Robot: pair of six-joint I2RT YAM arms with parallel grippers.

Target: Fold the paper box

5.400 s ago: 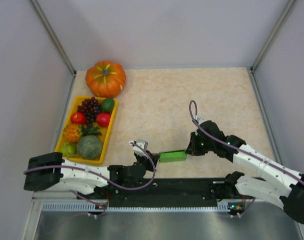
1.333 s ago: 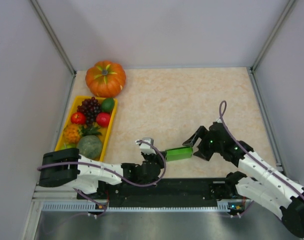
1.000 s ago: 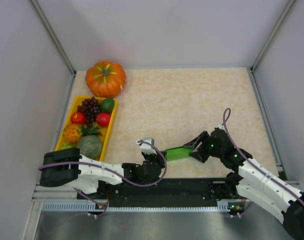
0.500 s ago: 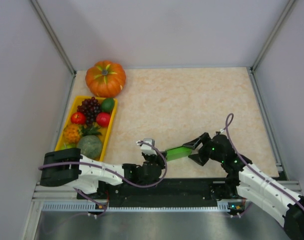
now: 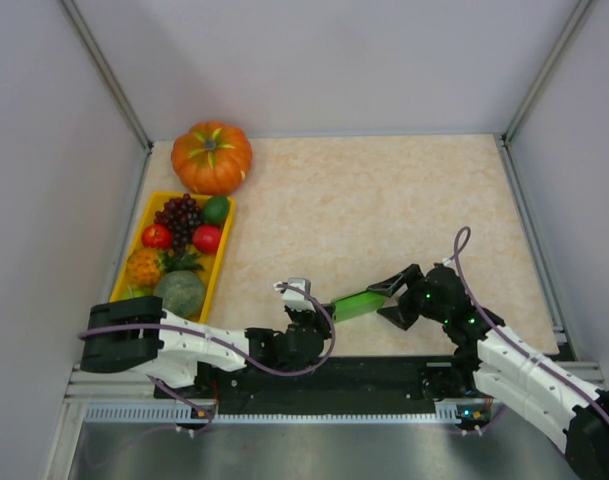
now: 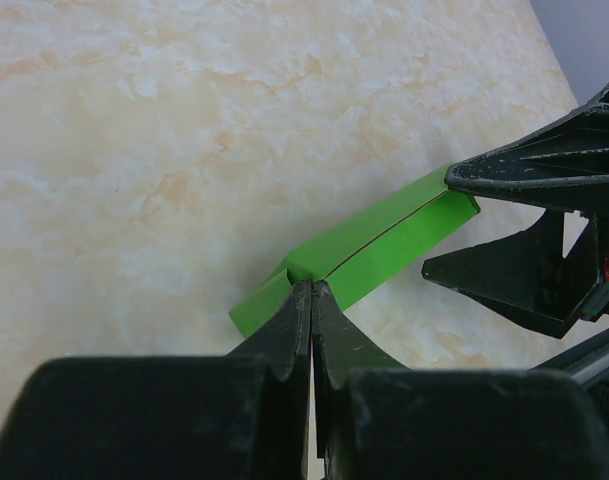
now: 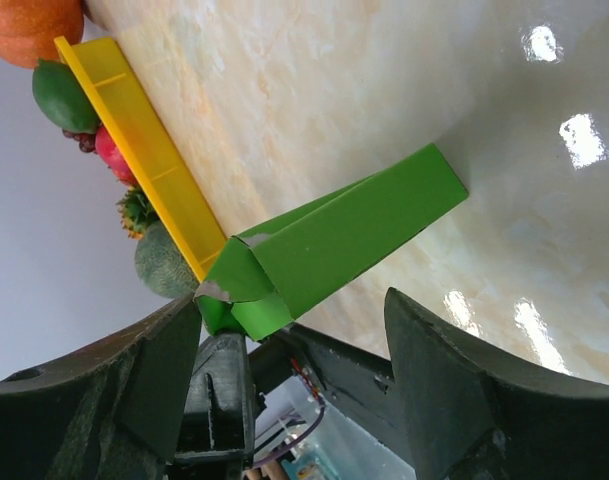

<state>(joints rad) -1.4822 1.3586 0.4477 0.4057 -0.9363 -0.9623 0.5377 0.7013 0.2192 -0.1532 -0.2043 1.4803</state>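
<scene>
My left gripper (image 6: 310, 300) is pinched tight on the box's (image 6: 374, 245) near edge. My right gripper (image 5: 392, 297) is spread wide, its fingers straddling the far end.

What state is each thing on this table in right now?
paper box: opened out into a long box, one end pinched.
left claw: shut on the paper box.
right claw: open, jaws astride the box's other end.
tray: filled with fruit.
pumpkin: upright, stem up.
</scene>
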